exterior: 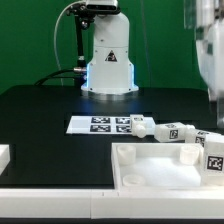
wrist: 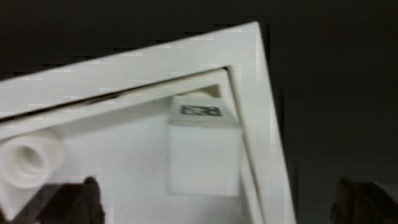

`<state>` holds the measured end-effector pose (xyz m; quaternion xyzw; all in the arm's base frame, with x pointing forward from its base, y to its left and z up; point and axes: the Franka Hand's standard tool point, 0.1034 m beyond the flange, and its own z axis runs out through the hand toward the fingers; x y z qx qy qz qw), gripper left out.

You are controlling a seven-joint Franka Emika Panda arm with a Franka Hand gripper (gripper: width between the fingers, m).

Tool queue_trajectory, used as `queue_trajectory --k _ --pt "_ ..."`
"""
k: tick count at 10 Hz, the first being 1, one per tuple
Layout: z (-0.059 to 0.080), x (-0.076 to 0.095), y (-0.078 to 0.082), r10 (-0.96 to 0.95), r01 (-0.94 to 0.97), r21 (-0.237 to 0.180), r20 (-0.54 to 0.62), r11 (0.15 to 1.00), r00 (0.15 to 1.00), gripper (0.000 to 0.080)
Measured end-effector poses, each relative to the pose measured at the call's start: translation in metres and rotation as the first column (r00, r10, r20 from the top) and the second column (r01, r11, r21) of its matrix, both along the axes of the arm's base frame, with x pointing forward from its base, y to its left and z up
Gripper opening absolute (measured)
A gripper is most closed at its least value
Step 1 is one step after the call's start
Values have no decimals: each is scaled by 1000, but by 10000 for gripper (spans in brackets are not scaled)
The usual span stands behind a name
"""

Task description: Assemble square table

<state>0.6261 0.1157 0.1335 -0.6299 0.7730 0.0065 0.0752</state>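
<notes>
Square table top point(exterior: 160, 170): white tray with a raised rim; it lies flat on the black bench point(exterior: 45, 110), at the front and toward the exterior view's right.
Corner of the top: the wrist view shows one corner of the rim point(wrist: 169, 65) from close above.
Leg in the top point(wrist: 205, 150): short and white; it stands upright in the tray's corner. Its black-and-white tag is on the side facing the front rim.
Socket point(wrist: 25, 160): round, on the tray floor, beside this leg but apart from it.
Other legs point(exterior: 172, 131): they lie in a row on the bench just behind the top, and each shows a tag.
Jaws: spread wide. The dark fingertips point(wrist: 68, 203) stand on either side of the leg in the top, and they are not touching it.
Arm point(exterior: 208, 55): blurred, at the exterior view's right edge, above the top.
Marker board point(exterior: 100, 124): flat on the bench, between the robot base point(exterior: 108, 60) and the top.
</notes>
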Motion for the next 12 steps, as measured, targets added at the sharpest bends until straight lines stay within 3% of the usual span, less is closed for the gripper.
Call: queue_trajectory --k 2,3,4,6,8,9,12 --pt "6 -20 13 153 -153 -5 -9 988 988 648" --pt "11 -12 6 304 -305 -17 -19 952 952 648" --pt "12 -5 5 262 -263 -16 -6 965 965 648" --pt "5 -14 7 170 -170 -1 -29 985 985 648" --pt "-12 -50 21 -15 15 3 -76 1000 997 648" --pt "-18 -57 22 -31 31 -7 -66 1000 997 648" --pt "-19 -56 23 -13 13 -7 -69 1000 998 648"
